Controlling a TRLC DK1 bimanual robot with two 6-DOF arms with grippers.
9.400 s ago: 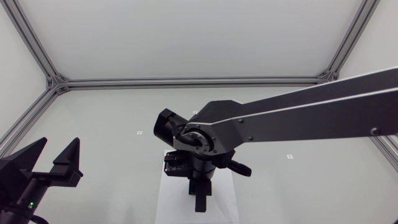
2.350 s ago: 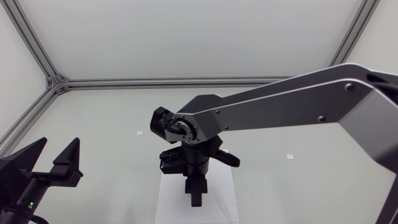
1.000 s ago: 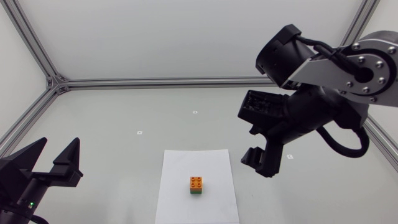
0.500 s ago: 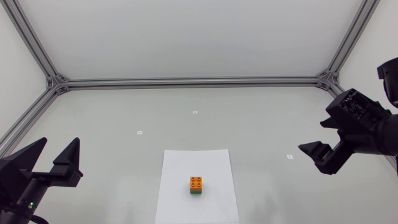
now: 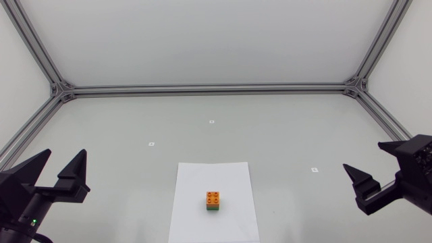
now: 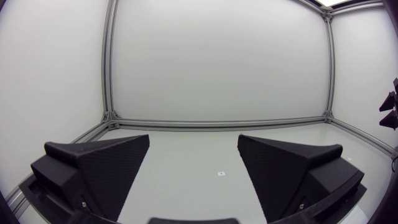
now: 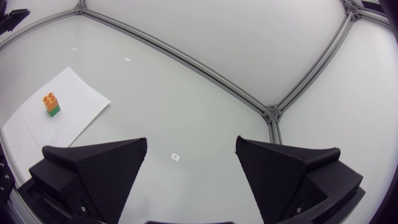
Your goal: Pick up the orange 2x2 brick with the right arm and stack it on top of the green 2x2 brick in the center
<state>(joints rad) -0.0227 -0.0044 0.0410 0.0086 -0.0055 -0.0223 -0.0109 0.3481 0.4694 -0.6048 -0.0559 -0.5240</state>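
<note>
Two bricks are sitting stacked: you are looking at the orange 2x2 brick on top of the green 2x2 brick, on the white sheet at 6 o'clock on the worktop. The left end effector is hanging at 8 o'clock, fingers wide, gripping nothing. The right end effector is hanging at 4 o'clock, also wide and empty, well apart from the stack.

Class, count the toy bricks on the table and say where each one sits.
2. The green brick sits on the white paper; the orange brick is stacked on top of it. No others show.
</note>
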